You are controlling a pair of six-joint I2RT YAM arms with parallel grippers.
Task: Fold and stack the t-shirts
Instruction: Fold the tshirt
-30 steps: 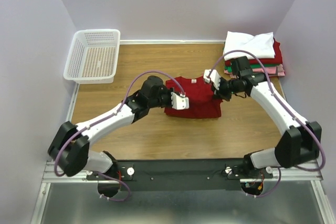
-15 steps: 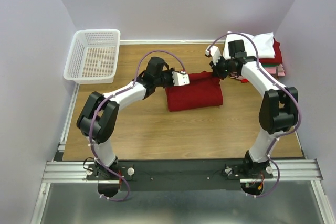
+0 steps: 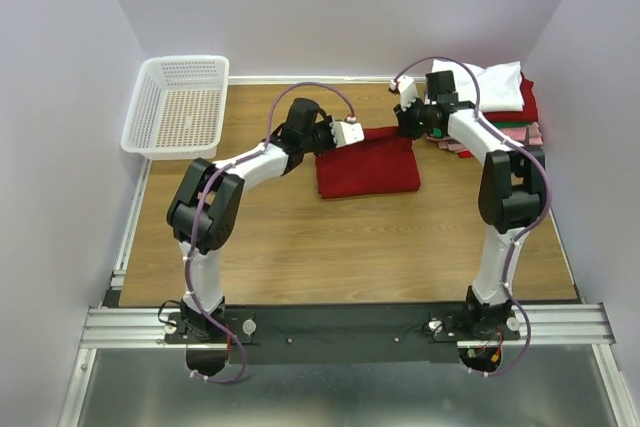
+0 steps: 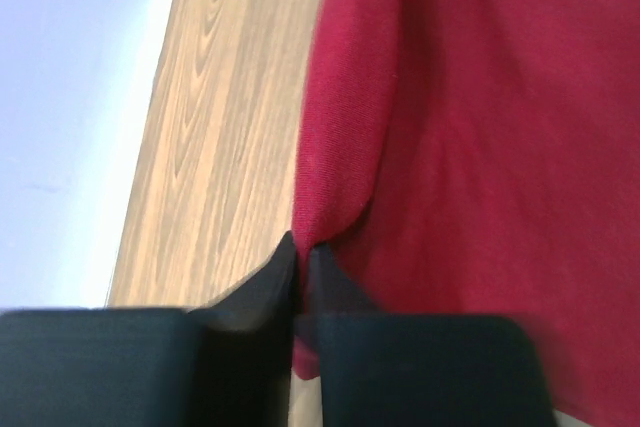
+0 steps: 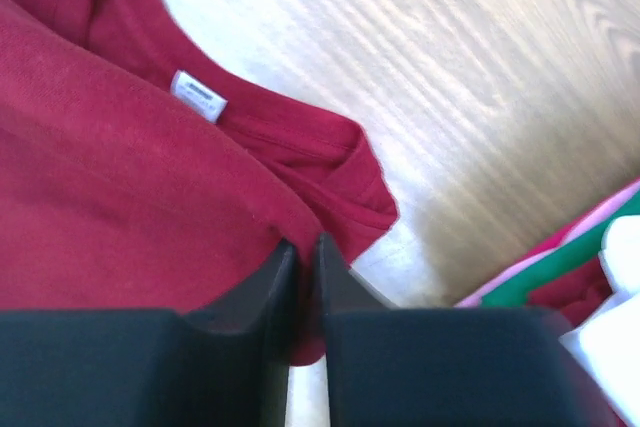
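My left gripper (image 4: 298,265) is pinched nearly closed on a fold of the dark red t-shirt (image 3: 368,161), the jaws showing only a sliver of gap with cloth caught between them. My right gripper (image 5: 300,259) is clamped the same way on another edge of that shirt, close by its collar and white label (image 5: 197,95). From above, both grips sit along the shirt's far edge, the left at about 11 o'clock of the cloth and the right at about 1 o'clock. The shirt lies as a folded rectangle near the middle of the table (image 3: 280,247), its near edge straight. Bare wood runs from the shirt toward 6 o'clock and toward 9 o'clock, so I have room there. At 2 o'clock of the shirt, just beside my right gripper, the stack of folded shirts (image 3: 500,107) sits against the right wall, white on top, with red, green and pink layers showing; I cannot count them surely. One white mesh basket (image 3: 178,105) stands at 10 o'clock, well apart
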